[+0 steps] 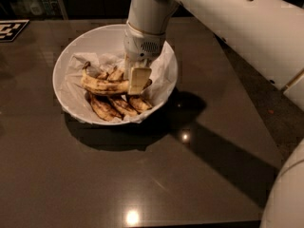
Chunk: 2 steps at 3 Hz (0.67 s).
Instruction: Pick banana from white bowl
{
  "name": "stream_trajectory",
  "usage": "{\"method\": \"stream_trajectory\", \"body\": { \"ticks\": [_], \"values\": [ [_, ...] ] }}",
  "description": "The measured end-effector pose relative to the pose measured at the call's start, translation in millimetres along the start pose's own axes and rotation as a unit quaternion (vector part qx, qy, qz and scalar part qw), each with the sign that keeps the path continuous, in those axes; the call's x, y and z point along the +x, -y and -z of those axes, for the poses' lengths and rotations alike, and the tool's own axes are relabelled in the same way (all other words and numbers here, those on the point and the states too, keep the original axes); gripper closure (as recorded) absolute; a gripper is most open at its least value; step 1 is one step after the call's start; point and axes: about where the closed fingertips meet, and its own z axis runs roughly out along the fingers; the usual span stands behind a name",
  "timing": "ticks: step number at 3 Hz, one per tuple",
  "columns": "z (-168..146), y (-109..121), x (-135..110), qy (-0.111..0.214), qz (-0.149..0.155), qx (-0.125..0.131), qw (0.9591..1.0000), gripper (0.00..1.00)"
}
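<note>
Masking one end of the banana (102,85) in the white bowl (95,36), pincer (139,82) grip indiscernible.

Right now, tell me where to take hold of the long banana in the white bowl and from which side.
Probably best: grip the banana near its right-hand end in view, coming straight down from above. It lies crosswise with its top exposed, shorter bananas crowd its near side, and the bowl walls block a sideways approach. The tool sits at that end.

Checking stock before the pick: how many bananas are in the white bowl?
About 6: one long banana across the middle, its end at the gripper; three shorter ones fanned in front, about two more behind. More may hide behind the gripper.
</note>
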Motion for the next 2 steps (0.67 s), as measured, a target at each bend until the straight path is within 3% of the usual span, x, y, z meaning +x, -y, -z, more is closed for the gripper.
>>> {"method": "stream_trajectory", "body": {
  "ticks": [1,2],
  "values": [
    [23,-26,-17,0.026,0.046,0.038,0.9979,1.0],
    [43,-47,-28,0.05,0.083,0.065,0.9932,1.0]
  ]
}}
